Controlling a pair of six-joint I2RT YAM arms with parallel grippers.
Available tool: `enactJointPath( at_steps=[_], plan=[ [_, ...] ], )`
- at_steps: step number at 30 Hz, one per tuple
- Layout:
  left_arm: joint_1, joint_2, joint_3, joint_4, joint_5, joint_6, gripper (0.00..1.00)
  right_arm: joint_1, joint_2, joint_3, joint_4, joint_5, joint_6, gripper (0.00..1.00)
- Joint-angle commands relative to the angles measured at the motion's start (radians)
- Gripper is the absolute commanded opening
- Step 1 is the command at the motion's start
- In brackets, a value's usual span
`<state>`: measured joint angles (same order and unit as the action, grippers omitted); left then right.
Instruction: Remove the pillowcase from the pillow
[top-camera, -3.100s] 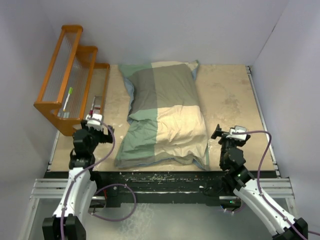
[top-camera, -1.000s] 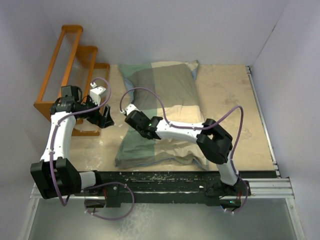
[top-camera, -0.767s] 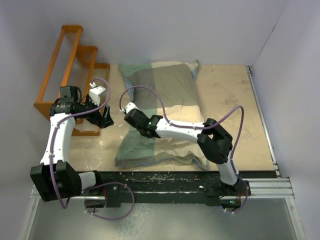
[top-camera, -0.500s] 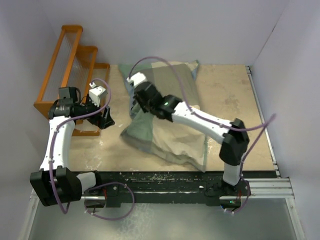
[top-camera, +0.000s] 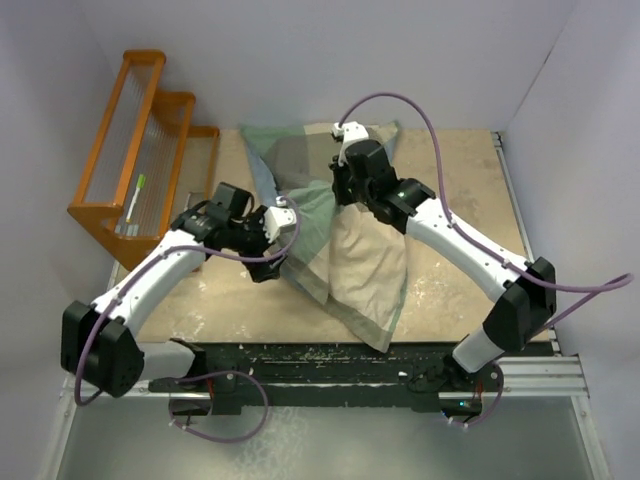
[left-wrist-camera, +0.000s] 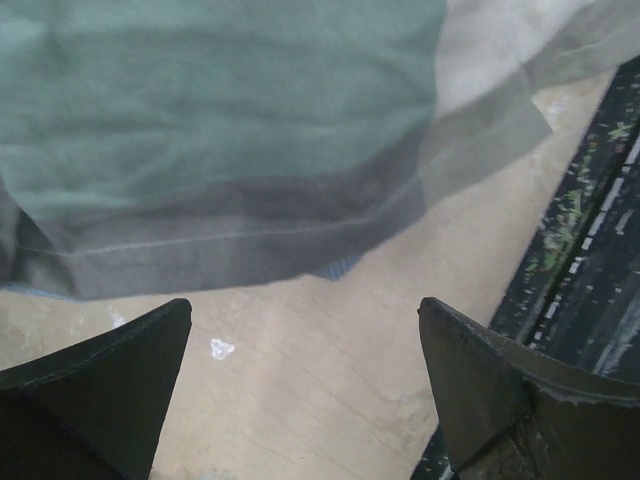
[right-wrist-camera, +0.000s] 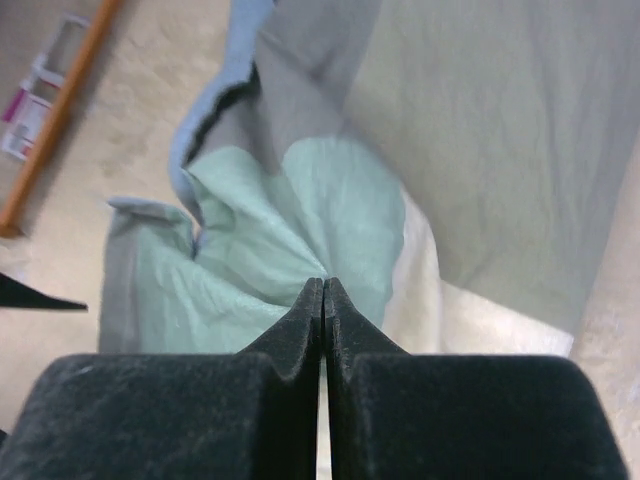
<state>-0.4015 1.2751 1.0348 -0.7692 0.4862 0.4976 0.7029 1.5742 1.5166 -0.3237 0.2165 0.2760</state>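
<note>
Our right fingers (right-wrist-camera: 285, 335) are pinched tight on the pillowcase (top-camera: 355, 270), holding it up mid-desk (top-camera: 450, 200). Its long axis runs far-left to near-right. Left fingers (left-wrist-camera: 100, 370), wide apart & empty, face its hanging hem from just beside, i.e. nearer. Pillow prob. hidden inside.

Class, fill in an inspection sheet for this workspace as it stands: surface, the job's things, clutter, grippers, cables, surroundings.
Surface: tan table, scuffed with white marks.
Job's things: pillowcase bunched and held up near its middle, lower corner down by the table's near edge; no bare part of the pillow seen.
Clutter: orange rack at the far left, with a green stick in it.
Grippers: right gripper shut on the pillowcase; left gripper open, holding nothing, just short of the hanging hem.
Cables: purple cable loops above the right arm; another runs along the left arm.
Surroundings: white walls on three sides; dark rail at the near edge.
</note>
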Motion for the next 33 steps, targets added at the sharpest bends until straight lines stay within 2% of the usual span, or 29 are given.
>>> enactJointPath(
  at_steps=[1,6,8,13,19,22,25,27,33],
  plan=[
    [-0.065,0.084,0.099,0.117,-0.113,0.020,0.99,-0.068,-0.068,-0.110,0.089,-0.061,0.069,0.00],
    [-0.101,0.245,0.275,0.161,-0.135,-0.067,0.98,-0.140,-0.123,-0.229,0.144,-0.099,0.121,0.00],
    [-0.071,0.276,0.342,0.112,-0.068,-0.045,0.94,-0.184,-0.146,-0.257,0.147,-0.111,0.136,0.00],
    [0.053,0.226,0.356,0.100,0.045,0.142,1.00,-0.381,-0.175,-0.308,0.158,-0.209,0.192,0.00],
    [0.074,0.321,0.422,0.087,-0.062,0.361,0.99,-0.510,-0.102,-0.331,0.144,-0.241,0.260,0.00],
    [0.015,0.360,0.384,0.190,-0.169,0.460,0.99,-0.566,-0.060,-0.355,0.159,-0.284,0.283,0.00],
    [-0.103,0.362,0.248,0.370,-0.279,0.559,0.99,-0.571,-0.047,-0.358,0.161,-0.300,0.271,0.00],
    [-0.151,0.397,0.249,0.419,-0.310,0.529,0.99,-0.572,-0.052,-0.360,0.176,-0.310,0.261,0.00],
    [-0.230,0.478,0.327,0.343,-0.237,0.579,0.99,-0.597,-0.049,-0.341,0.192,-0.355,0.245,0.00]
  ],
)
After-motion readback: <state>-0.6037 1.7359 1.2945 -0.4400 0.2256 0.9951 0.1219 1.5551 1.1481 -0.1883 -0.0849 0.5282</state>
